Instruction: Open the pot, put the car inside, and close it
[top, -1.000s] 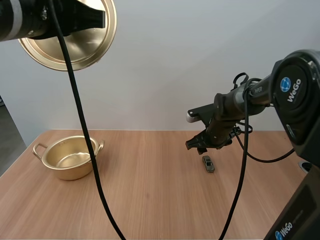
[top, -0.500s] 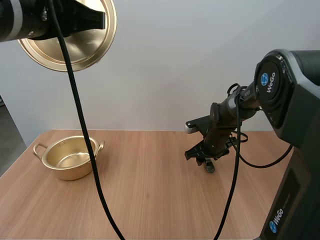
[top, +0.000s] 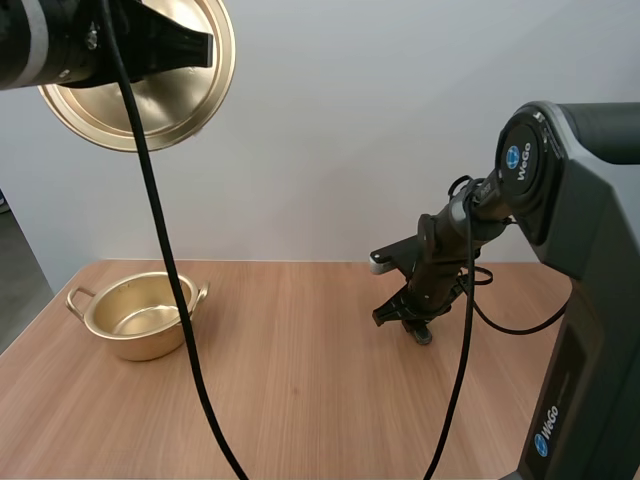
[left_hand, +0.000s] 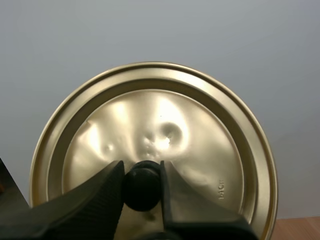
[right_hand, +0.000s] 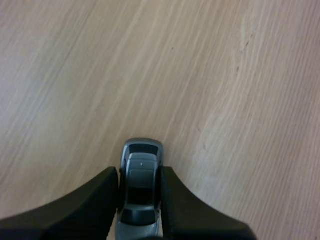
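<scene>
Wooden tabletop (top: 300, 400) spans the lower half of the high view. Toward the left of that frame the golden pot (top: 140, 345) stands open on it, with both side handles showing. In the upper left of the frame the matching golden lid (top: 185, 110) hangs in the air, turned on edge and well apart from the pot below. The left pincer (left_hand: 141, 167) holds it there. In the left wrist view its two ribbed fingers are clamped on the lid's black knob (left_hand: 142, 190).

At the right centre of the high view the right pincer (top: 408, 318) is down at the tabletop. The right wrist view shows its fingers (right_hand: 102, 192) pressed against both sides of the small grey car (right_hand: 142, 150), which sits on the wood with its front poking out past the fingertips.
</scene>
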